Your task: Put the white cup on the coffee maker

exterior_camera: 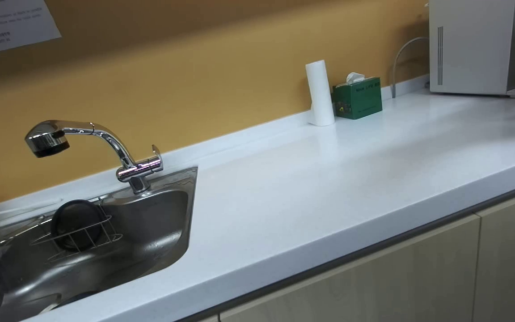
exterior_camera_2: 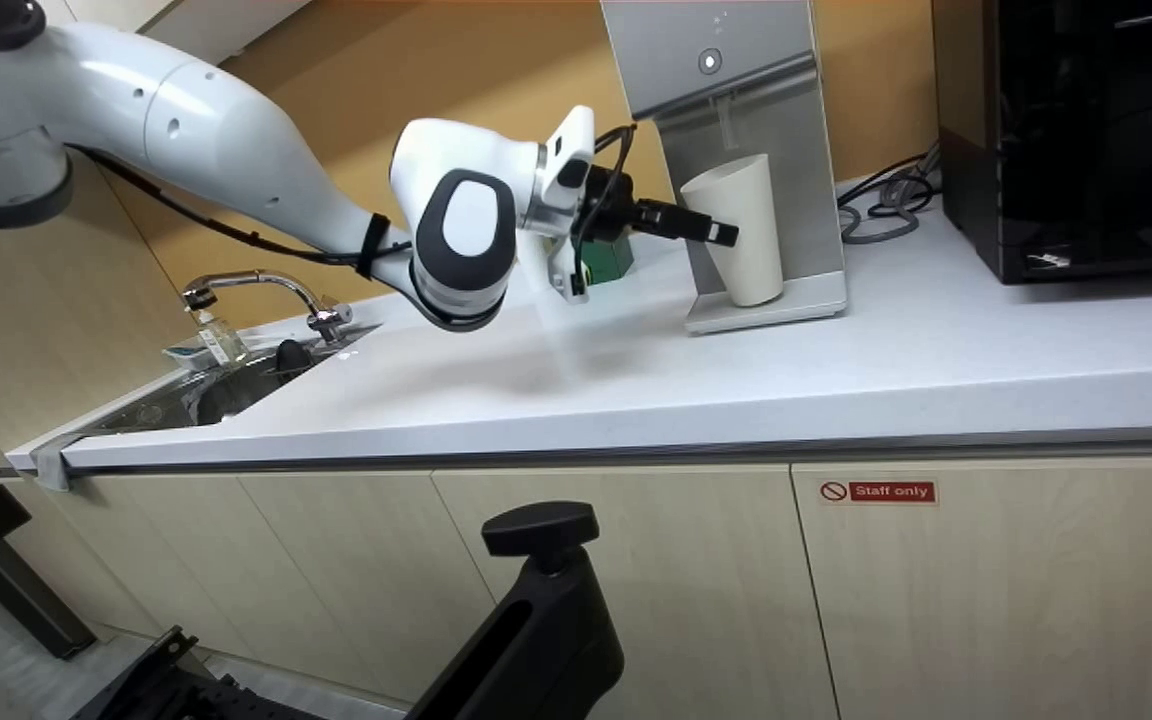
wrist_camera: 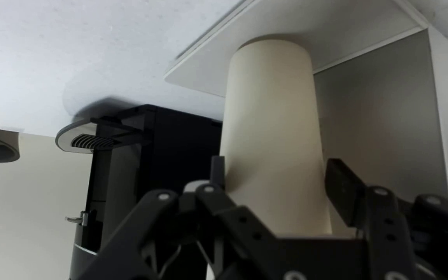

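One white cup is found in my claw. The jaws are parted only around its wall: in the wrist view a finger bears on it at eight o'clock, its mate at four o'clock, and I record the claw as gripping it. The cup is positioned narrow end down on the base plate of the coffee maker. Foot and plate appear to meet; I cannot tell whether the foot sits fully flat.

In an exterior view my arm reaches the cup from nine o'clock. The spout shows at twelve o'clock, just beyond the rim. A black appliance stands at three o'clock from the coffee maker, with coiled cables between them. A "Staff only" sign is fixed at five o'clock from the cup, below the counter.

In an exterior view a white cylinder stands with a green box just beside it at three o'clock. In both exterior views the sink lies at eight o'clock from the coffee maker, well apart, its chrome tap rising at the wall side.
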Robot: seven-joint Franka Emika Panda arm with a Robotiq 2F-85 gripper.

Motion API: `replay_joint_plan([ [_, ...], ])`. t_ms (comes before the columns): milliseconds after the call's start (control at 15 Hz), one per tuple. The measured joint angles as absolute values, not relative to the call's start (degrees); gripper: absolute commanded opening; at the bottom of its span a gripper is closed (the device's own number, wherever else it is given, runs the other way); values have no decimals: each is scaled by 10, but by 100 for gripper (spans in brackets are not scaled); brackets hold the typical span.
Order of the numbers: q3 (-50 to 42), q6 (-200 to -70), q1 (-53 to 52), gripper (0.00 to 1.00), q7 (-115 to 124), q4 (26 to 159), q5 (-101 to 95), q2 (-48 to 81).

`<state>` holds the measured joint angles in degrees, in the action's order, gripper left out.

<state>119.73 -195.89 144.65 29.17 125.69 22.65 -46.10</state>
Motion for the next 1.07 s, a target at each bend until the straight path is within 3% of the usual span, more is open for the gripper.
replay_joint_plan([
  [200,1200,-1957,1452,100,292,1250,227,-466],
  [667,1198,-1951,1448,100,292,1248,228,-466],
  [1067,1148,-1869,1383,100,280,1275,228,-448],
])
